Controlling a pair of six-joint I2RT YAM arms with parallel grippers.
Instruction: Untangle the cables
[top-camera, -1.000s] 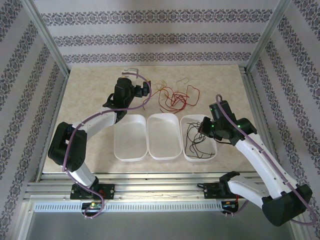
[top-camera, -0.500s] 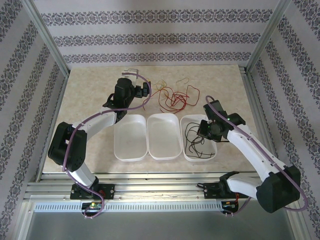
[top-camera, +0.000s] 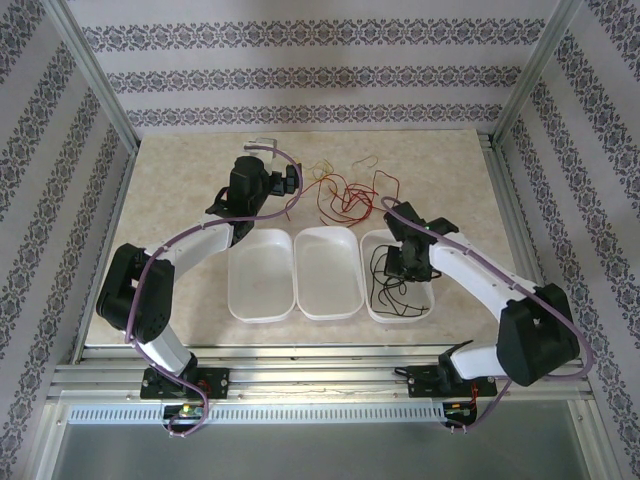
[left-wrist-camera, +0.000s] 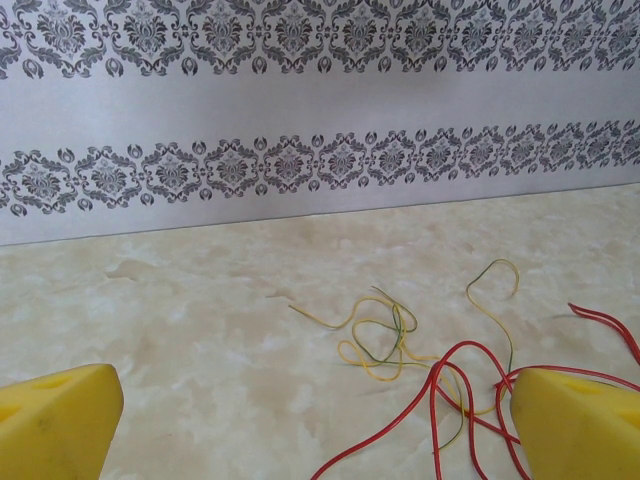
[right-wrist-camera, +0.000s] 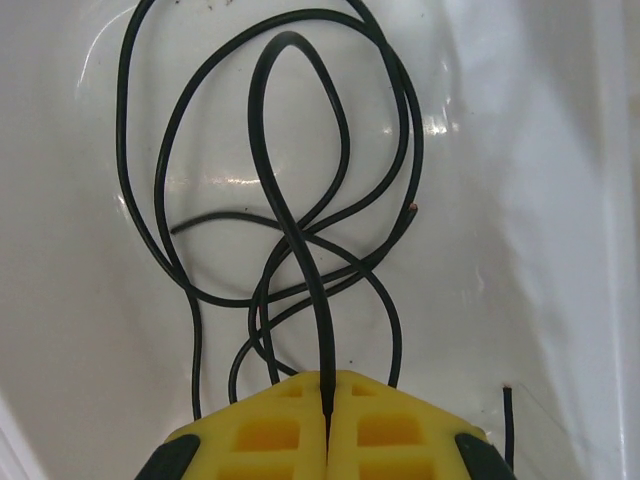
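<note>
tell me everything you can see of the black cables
The black cables are thin, flexible, smooth-coated wires. They lie in loose, overlapping loops on the floor of the white tray on the right. How many separate strands there are is unclear. Two cut ends show coppery tips. One strand runs up between the shut yellow fingers of the right hand, which pinches it just above the tray floor.

Black cables looped; red cables, yellow cables tangled.
</note>
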